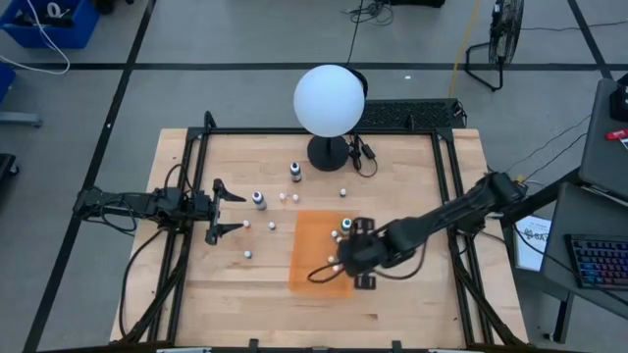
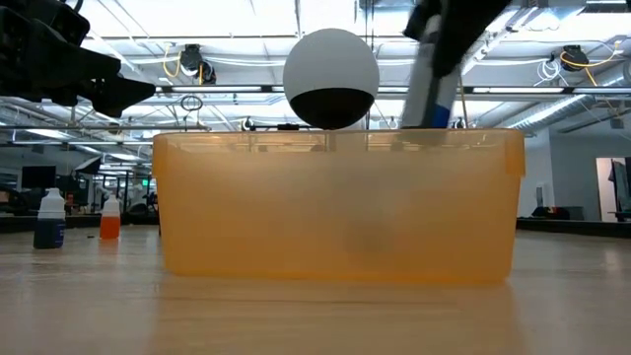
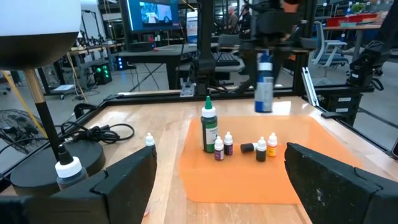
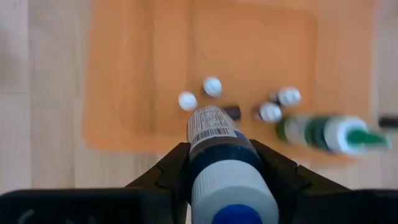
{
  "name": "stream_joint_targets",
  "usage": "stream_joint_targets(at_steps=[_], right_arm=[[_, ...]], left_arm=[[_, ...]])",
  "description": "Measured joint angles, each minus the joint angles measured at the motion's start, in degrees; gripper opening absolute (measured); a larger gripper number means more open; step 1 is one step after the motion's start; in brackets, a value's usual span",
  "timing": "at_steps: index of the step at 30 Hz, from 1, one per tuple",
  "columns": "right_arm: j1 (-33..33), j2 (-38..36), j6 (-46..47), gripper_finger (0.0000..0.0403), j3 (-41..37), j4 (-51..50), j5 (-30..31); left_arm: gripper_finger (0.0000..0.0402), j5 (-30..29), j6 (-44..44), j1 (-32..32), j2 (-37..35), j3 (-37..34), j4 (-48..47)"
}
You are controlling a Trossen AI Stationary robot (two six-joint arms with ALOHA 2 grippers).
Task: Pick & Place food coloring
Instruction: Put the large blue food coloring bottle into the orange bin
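high: overhead | low: table-level | wrists: both see orange tray (image 3: 249,174)

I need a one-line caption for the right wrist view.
Right gripper holds a blue-capped bottle above the orange tray.

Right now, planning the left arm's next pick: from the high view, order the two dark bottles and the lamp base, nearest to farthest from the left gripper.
1. Dark bottle, just ahead of the open left gripper.
2. Second dark bottle, farther on, toward the lamp.
3. Lamp base, near the table's far edge.
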Motion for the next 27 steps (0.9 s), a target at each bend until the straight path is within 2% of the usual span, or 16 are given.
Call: stream_joint_targets(at_steps=[4,8,14,20,27], right_arm=[[-0.93,6.12,-5.47,0.0125,7.13,-2.46,-0.87],[-3.04,9.90,-8.33,0.0125,10.00,-5.57,-0.90],[-6.33,11.02,-7.32,0.0125,9.95,-12.45,-0.85],[-7.26,10.97,-7.55,0.0125,9.82,-12.00,-1.32],[-7.67,10.90,-7.66,0.0125,6.02,-9.12,-4.02]], left_arm=[[0.0351,0.01,0.00,0.01,0.00,0.01,0.01],[0.0351,0.01,0.00,0.01,0.00,-0.01,0.00],[0.0351,0.01,0.00,0.01,-0.01,0.01,-0.01],[0.0351,0.02,0.00,0.01,0.01,0.01,-0.01],[0.0351,0.02,0.00,0.01,0.01,-0.01,-0.01]])
